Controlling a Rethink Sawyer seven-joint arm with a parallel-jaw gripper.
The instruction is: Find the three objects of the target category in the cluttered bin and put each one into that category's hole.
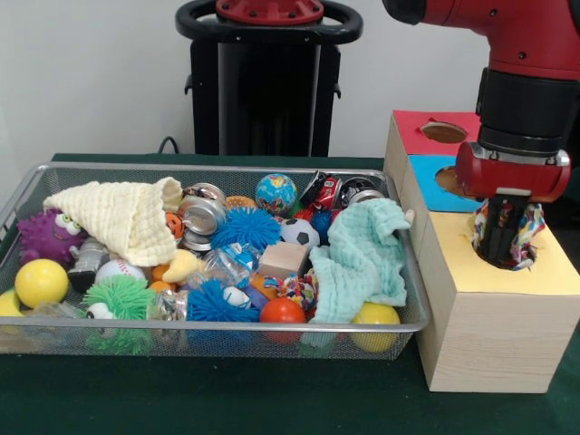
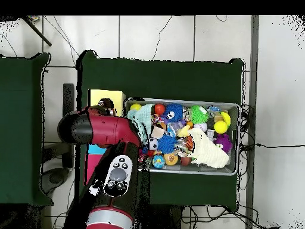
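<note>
Front view: gripper (image 1: 501,237) is down over the yellow hole (image 1: 507,249) of the wooden sorting box (image 1: 489,317), the nearest of three sections; blue (image 1: 433,178) and red (image 1: 426,127) sections sit behind it. A multicoloured rope toy (image 1: 527,237) bunches around the jaws at the hole rim, part inside, frayed ends still above the yellow top. Jaws look closed on it, tips already in the opening. The wire mesh bin (image 1: 27,195) sits just beside the box on the green table (image 1: 272,399), packed with spiky balls, a soccer ball (image 1: 298,234), a cream cloth (image 1: 127,217) and a mint cloth (image 1: 362,258). Another knotted rope piece (image 1: 299,288) shows near the mint cloth, likely a remaining target.

Overhead view: the arm (image 2: 101,128) covers most of the box; only the yellow section (image 2: 106,98) is clear, with the wrist over its hole. Jaws not visible here. Bin is to the side of the box, touching or nearly so.

Judgement: placing step, nearly done. Do it well: push slightly deeper so loose ends clear the rim, open fully, lift straight up. Watch for strands snagging on the jaws and dragging the toy back out.
</note>
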